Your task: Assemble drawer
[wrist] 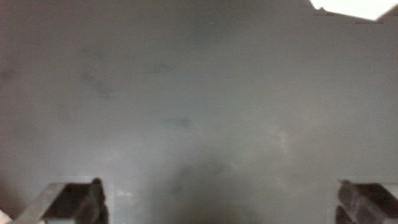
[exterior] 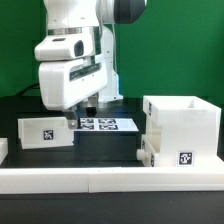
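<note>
The drawer housing (exterior: 185, 122), a tall white box with a tag low on its front, stands at the exterior view's right. A white part (exterior: 148, 152), seemingly a tray, sticks out low on its left side. A shallow white tray (exterior: 45, 131) with a tag lies at the left. My gripper (exterior: 85, 110) hangs over the black table between that tray and the marker board (exterior: 106, 124), touching neither. In the wrist view my gripper (wrist: 221, 205) is open wide and empty, one finger (wrist: 71, 202) at each lower corner, with only bare table between them.
The long white border rail (exterior: 110, 180) runs along the front of the table. A white corner (wrist: 361, 7) shows at the edge of the wrist view; I cannot tell which part it is. A green backdrop stands behind.
</note>
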Robot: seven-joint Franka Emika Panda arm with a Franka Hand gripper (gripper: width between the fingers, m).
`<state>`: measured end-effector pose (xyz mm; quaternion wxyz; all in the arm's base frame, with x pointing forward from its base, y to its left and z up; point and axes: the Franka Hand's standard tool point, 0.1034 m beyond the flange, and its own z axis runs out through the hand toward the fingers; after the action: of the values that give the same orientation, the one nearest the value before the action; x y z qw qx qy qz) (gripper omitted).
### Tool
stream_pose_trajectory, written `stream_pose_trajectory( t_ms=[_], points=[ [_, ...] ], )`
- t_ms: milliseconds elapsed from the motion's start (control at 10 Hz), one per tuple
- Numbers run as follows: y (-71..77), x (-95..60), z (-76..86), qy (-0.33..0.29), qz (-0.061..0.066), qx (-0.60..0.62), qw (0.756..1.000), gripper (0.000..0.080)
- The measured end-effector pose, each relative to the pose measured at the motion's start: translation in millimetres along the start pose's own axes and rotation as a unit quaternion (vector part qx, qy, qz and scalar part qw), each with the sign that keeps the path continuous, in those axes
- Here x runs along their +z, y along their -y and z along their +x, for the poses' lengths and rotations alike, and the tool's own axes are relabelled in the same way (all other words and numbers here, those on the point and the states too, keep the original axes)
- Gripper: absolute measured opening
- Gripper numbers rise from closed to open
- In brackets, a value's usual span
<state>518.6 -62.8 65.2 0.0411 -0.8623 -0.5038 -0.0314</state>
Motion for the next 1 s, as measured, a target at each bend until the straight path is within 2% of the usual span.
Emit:
stream_pose_trajectory(
  t_ms=[100,200,600,1000],
  points=[
    [3.7,-1.6,-6.8,-0.011,-0.02,0.072,0.997,0.0649],
    [13.4,-2.0,-13.2,-0.009,-0.022,0.122,0.992,0.0649],
    [23.5,-4.8,-35.2,-0.011,-0.018,0.237,0.971,0.0649],
    [24.4,-3.5,-32.1,-0.013,-0.016,0.33,0.944,0.0649]
  ],
)
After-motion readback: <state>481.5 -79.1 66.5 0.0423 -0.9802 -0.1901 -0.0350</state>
